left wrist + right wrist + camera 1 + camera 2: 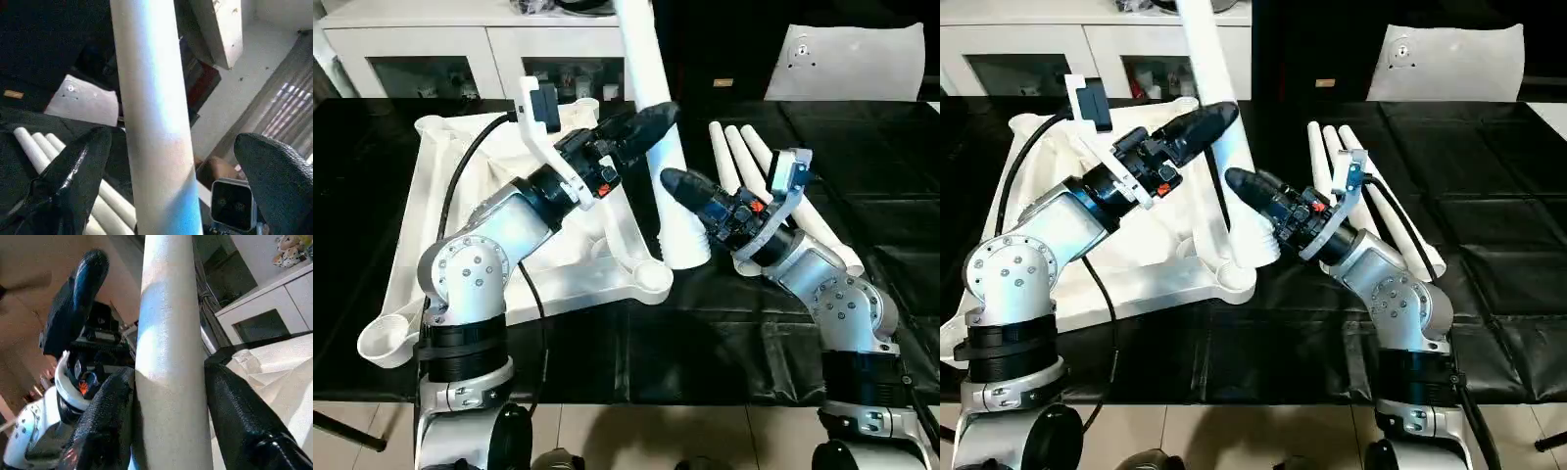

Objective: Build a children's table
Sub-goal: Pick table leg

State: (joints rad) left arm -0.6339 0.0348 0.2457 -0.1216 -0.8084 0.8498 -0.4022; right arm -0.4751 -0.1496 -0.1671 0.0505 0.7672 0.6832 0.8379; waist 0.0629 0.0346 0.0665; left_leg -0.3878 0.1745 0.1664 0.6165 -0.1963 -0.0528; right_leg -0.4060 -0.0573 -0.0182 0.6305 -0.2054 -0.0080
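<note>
On the black table (862, 196) | tabletop (460, 196): one | loose legs (739, 157): three | right claw (1239, 184) grasping upright leg (656, 117) | left claw (651, 122) released

We see a white table leg (154, 122) running from the top of the frame to the bottom, between the two black fingers (73, 176) of our left end effector (171, 176), which stand wide apart and clear of it. At lower left lie more white legs (44, 147) on the black table (19, 122).
</note>
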